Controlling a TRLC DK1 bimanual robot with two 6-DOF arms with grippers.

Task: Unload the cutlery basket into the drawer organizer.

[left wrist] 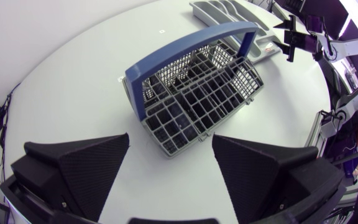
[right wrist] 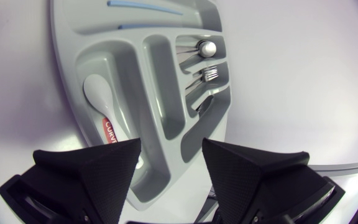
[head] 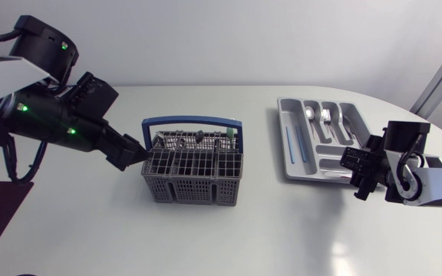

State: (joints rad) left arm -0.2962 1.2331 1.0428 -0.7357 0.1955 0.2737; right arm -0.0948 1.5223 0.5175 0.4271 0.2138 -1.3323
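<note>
1. Left gripper (head: 135,152) stands open and empty, just beside the basket's (head: 194,188) left end
2. Basket sits mid-table; its remaining cutlery is hard to make out, probably light, stiff, slippery metal, best pinched across a handle
3. Organizer (head: 283,138) lies right of it, holding a spoon (head: 311,115) and fork (head: 326,116)
4. Right gripper (head: 357,175) hangs open and empty at the organizer's corner

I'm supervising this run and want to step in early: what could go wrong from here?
The open left tool sits close at the basket's end; a push could slide or tip it. The blue handle arches over it and may snag a tool reaching in. The open right tool hovers over the organizer; dropping lower, it might knock the fork and spoon.
</note>
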